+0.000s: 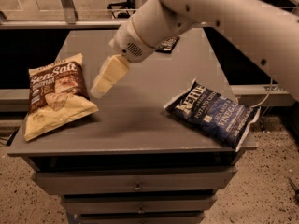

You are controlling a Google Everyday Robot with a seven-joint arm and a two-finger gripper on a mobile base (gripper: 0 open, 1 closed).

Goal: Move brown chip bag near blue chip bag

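The brown chip bag (55, 94), with white "Sea Salt" script and cream-yellow edges, lies flat at the left end of the grey table top (135, 118). The blue chip bag (211, 114), navy with white "Kettle" lettering, lies at the right front corner and overhangs the edge a little. My gripper (99, 91) hangs from the white arm over the table, just right of the brown bag's upper right edge and apart from it. It holds nothing that I can see.
A small dark wrapper (166, 43) lies at the back of the table, partly behind my arm. The table is a drawer cabinet (135, 188) with drawers below the front edge. A speckled floor lies around it.
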